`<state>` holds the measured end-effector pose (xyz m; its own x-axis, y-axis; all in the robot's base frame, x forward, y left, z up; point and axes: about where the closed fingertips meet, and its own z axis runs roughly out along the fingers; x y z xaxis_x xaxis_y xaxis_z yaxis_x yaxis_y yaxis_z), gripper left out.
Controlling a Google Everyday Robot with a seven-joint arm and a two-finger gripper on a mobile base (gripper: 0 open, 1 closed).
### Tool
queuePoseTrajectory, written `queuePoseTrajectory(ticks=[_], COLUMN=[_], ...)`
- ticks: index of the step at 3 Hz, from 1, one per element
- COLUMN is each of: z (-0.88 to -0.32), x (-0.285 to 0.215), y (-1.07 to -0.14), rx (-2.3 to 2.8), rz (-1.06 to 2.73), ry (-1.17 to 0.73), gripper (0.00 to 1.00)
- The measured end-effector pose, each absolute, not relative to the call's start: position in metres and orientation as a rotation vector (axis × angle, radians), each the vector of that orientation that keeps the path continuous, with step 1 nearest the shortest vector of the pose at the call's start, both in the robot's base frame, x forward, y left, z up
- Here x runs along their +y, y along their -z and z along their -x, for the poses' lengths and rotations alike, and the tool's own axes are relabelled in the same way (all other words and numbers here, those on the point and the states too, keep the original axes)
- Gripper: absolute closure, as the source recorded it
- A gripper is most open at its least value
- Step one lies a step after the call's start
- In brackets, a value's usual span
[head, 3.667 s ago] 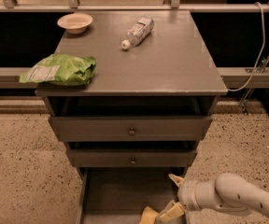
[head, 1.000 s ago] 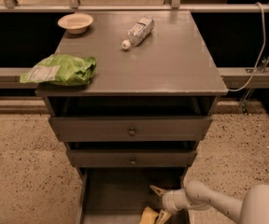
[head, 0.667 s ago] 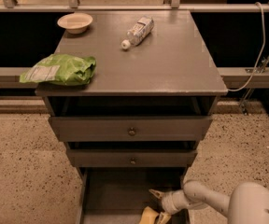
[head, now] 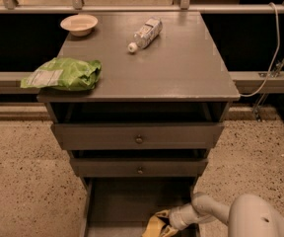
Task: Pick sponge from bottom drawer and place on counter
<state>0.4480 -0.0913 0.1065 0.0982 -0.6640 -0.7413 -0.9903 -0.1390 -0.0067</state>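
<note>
Across the last few seconds the arm (head: 205, 209) had swung down and leftward into the open bottom drawer (head: 122, 201), so that the gripper (head: 167, 221), which earlier hung up and to the right of the sponge (head: 153, 227), now sat right against it at the lower edge of the view; within the last second the shift was only slight, a small settling closer; this read as the reach ending and the grasp being under way, with the lift and the carry to the counter (head: 181, 68) wholly undone; the sponge lay on the drawer floor near its front right part, just left of and below the gripper's tip, seemingly touching it, its lower part cut off by the frame; whether the closing gripper already had a firm hold of the foam could not be told; on the counter the green snack bag (head: 63, 74), the plastic bottle (head: 144, 33) and the small bowl (head: 79, 23) had not moved, leaving bare surface at the front and right.
</note>
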Motion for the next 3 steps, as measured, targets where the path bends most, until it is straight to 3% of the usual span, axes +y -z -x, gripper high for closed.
queuePoseTrajectory(ticks=[2, 3], z=[-0.447, -0.4469], x=[-0.0903, -0.0902], y=[-0.1097, -0.1102], rx=[1.613, 1.613], rz=[1.859, 1.859], ry=[-0.829, -0.829], gripper=[0.99, 1.0])
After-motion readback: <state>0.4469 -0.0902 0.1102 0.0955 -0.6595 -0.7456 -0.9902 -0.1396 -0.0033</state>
